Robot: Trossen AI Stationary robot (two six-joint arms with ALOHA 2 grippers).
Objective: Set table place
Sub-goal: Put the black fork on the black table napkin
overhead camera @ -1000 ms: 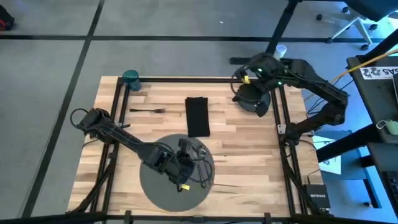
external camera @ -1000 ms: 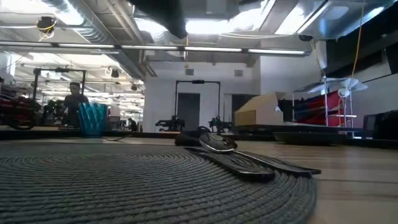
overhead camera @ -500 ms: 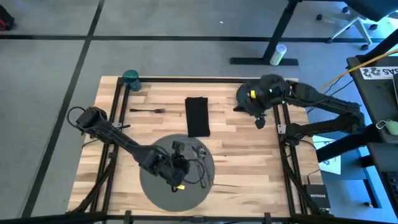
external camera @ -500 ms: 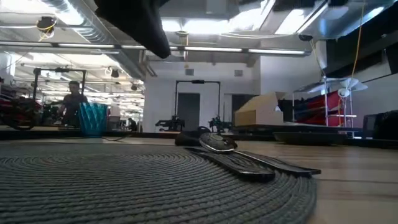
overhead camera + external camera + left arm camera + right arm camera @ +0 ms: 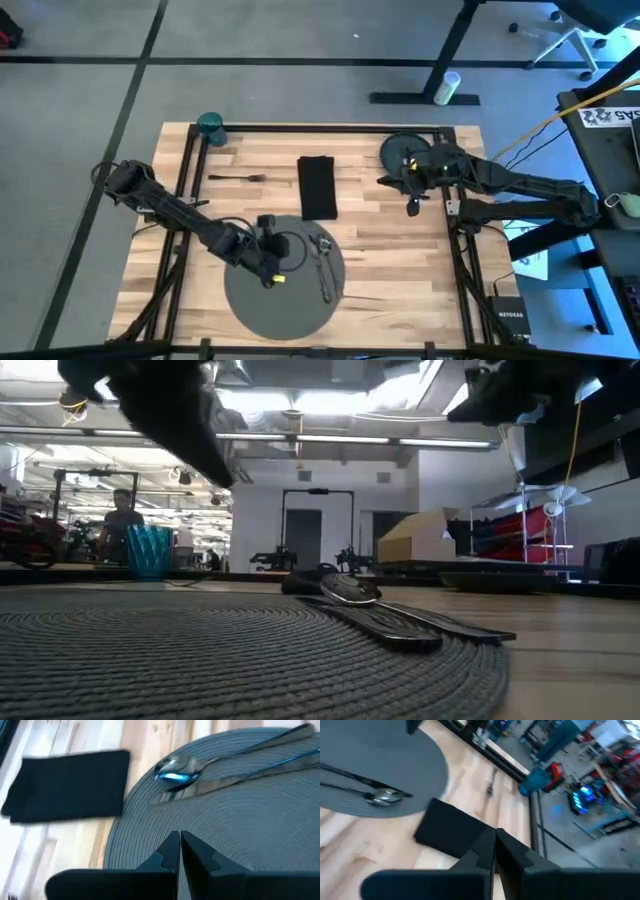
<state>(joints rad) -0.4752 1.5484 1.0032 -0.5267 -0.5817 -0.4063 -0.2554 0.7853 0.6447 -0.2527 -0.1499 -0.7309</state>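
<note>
The round grey mat [image 5: 270, 300] lies at the table's near middle. A metal spoon [image 5: 322, 262] rests on the mat's right part, with a second long utensil beside it [image 5: 240, 772]. My left gripper [image 5: 283, 243] hovers shut over the mat, left of the spoon, holding nothing. The black napkin [image 5: 317, 187] lies flat beyond the mat. The fork [image 5: 235, 177] lies to its left, and the teal cup [image 5: 210, 124] stands at the far left corner. The dark plate [image 5: 396, 150] sits at the far right. My right gripper [image 5: 388, 181] is shut and empty, just near of the plate.
Black frame rails [image 5: 190, 170] run along the table's edges. Bare wood lies between the napkin and the right rail [image 5: 452, 240]. In the low view the two arms hang high over the mat [image 5: 200, 650], and a person [image 5: 120, 520] stands far off in the room.
My left gripper has drawn back from the spoon toward the table's left and slightly far edge; the spoon stays lying on the mat. My right gripper has moved from over the plate toward the near edge, uncovering the plate, which stays in place.
</note>
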